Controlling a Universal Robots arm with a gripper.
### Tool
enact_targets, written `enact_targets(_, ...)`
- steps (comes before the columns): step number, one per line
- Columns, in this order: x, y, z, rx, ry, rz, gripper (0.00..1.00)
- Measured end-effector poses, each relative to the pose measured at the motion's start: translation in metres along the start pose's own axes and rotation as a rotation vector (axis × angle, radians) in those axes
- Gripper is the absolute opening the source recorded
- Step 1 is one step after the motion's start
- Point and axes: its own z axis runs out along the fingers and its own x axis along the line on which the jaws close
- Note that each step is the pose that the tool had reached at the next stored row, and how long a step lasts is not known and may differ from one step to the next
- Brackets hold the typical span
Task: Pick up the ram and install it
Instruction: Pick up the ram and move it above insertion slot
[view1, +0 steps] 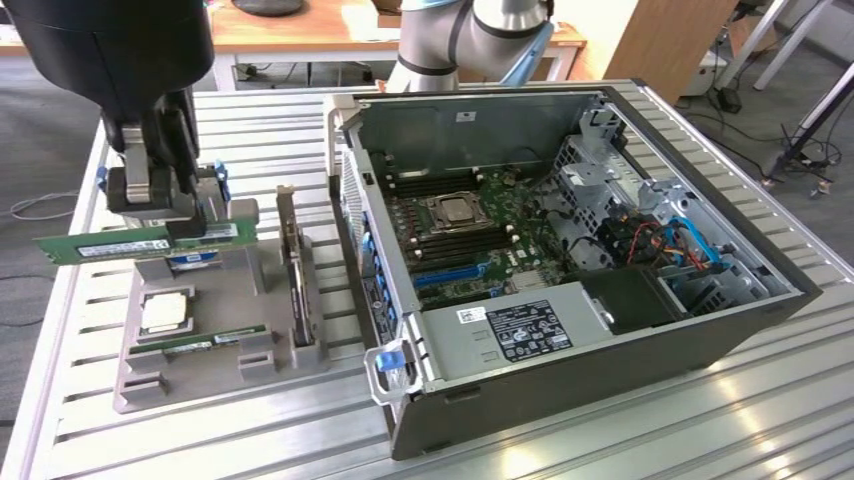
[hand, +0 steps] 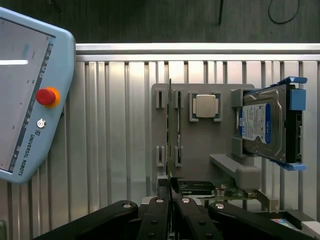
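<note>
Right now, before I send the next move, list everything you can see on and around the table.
ram: two, green, one held level above the holder, the other standing in the holder
holder: one, grey, on the table at the exterior view's left
processor: one, silver, seated in the holder
hard drive: one, silver with blue-and-white label and blue bracket, standing in the holder
card: one, dark, on edge in the holder
computer case: one, dark grey, side open with the motherboard showing, beside the holder
teach pendant: one, light blue with a red button, at the table's edge
table: one, silver, slatted
gripper: one, black, shut on one ram
</note>
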Motion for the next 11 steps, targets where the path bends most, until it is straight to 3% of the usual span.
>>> enact_targets(11, -0.001, -0.0251, -0.0010, 0.0000, -0.0010, -0.001, 0.12)
